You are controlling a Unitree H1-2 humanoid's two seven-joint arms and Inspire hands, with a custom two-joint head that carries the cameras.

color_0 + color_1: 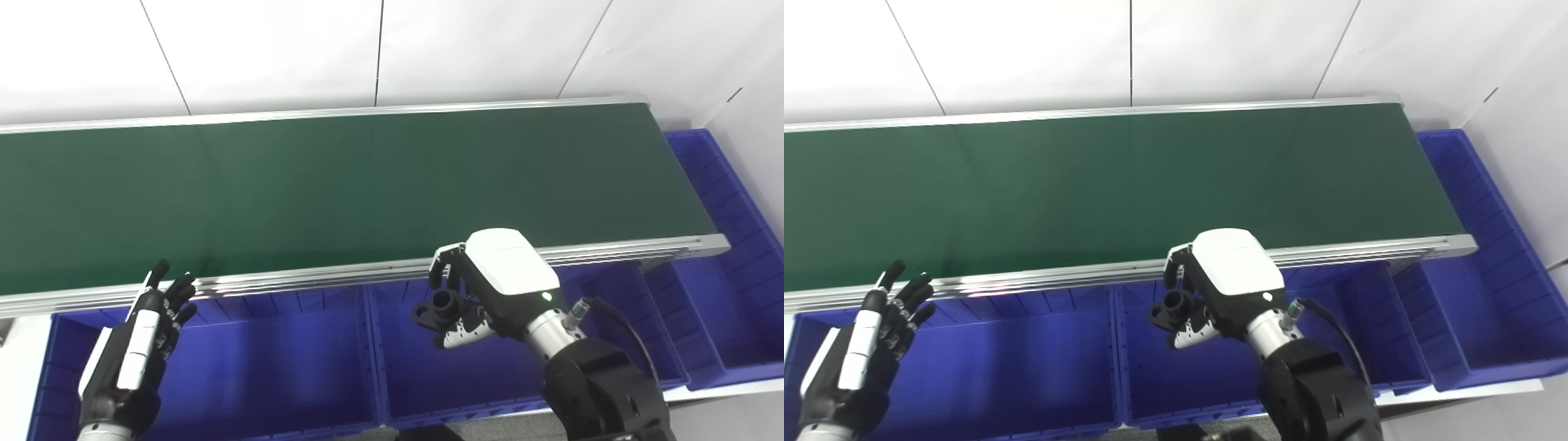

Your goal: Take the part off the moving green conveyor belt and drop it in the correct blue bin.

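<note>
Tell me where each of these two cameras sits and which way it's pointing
Left eye view: on the head, looking down and forward over the green conveyor belt and blue bins; both arms rise from the bottom edge.
Right eye view: beside it, a little to the right, same downward aim; the scene sits further left in frame.
Shared: left hand open over the left bin, right hand shut on the black part over the middle bin.

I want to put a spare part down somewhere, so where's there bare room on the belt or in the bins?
The green conveyor belt shows bare from rail to rail. The left blue bin looks bare beside the open left hand. The middle blue bin is crowded: the right hand holds the black part over it.
</note>
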